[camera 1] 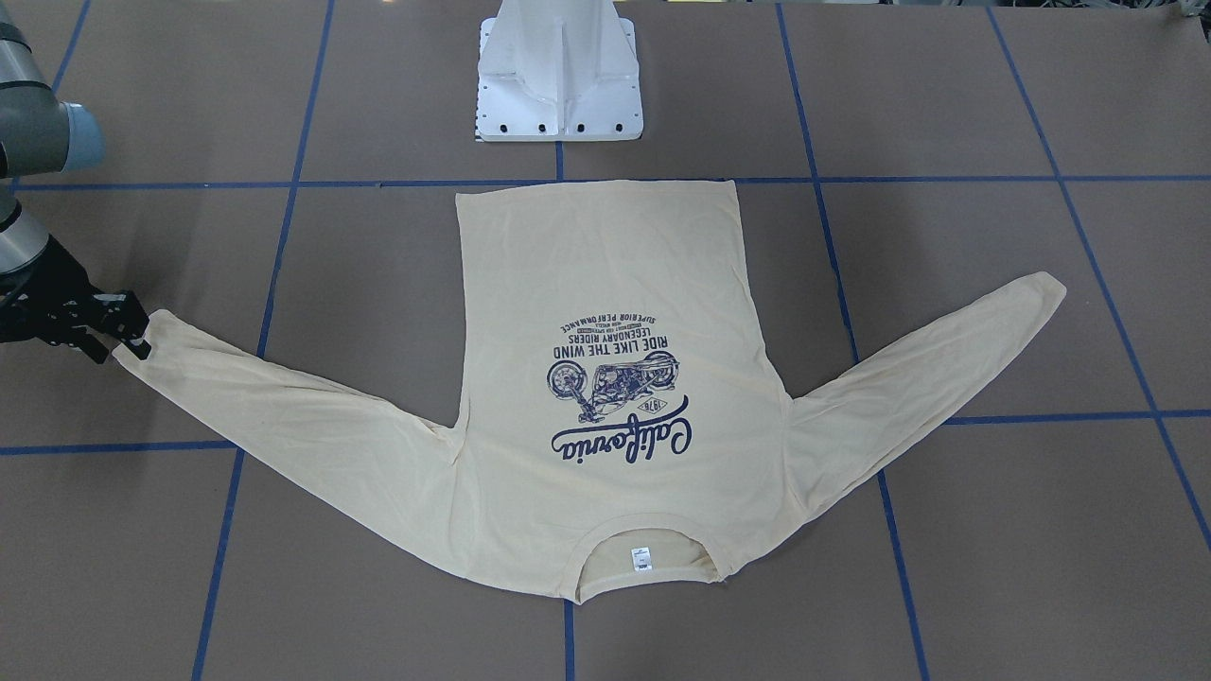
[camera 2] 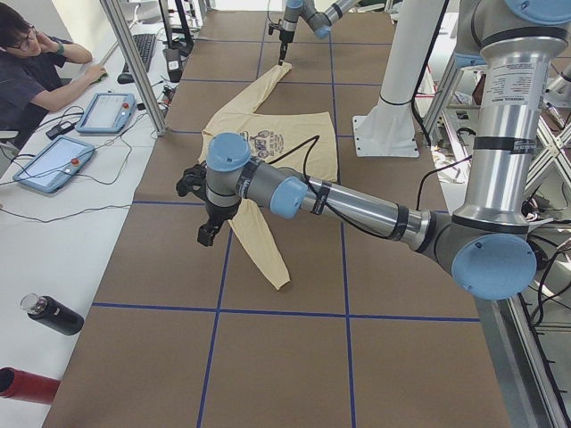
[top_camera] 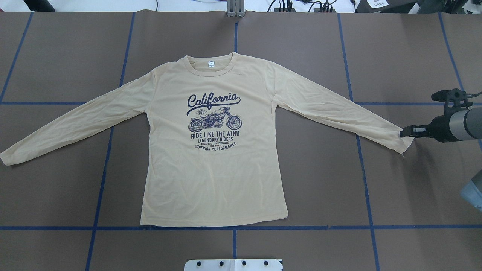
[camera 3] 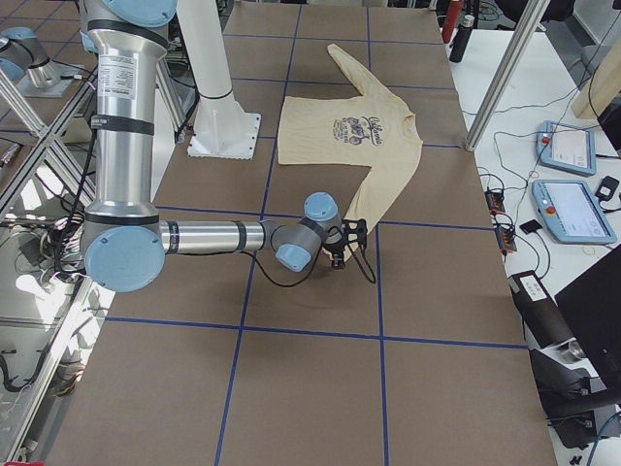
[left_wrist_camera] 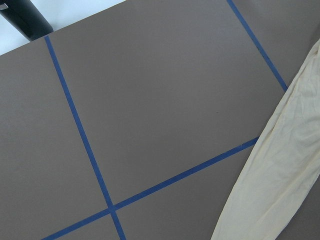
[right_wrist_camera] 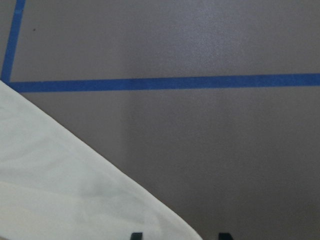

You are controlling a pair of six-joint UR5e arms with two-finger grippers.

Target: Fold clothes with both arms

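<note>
0 folds made: the T-shirt (top_camera: 214,169) lies flat, the right gripper (top_camera: 406,132) spread at 1 cuff (top_camera: 398,141), the left gripper (camera 2: 207,235) empty above the table, whether open or closed impossible to tell.

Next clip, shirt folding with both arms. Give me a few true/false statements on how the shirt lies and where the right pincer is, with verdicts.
1. The T-shirt lies flat, print side up. True.
2. One sleeve is already folded over the body. False: both sleeves lie spread out to the sides.
3. The right pincer is at a sleeve cuff. True.
4. The neckline points toward the robot's white base. False: the hem is the edge nearest the base, and the neckline is on the far side.
</note>
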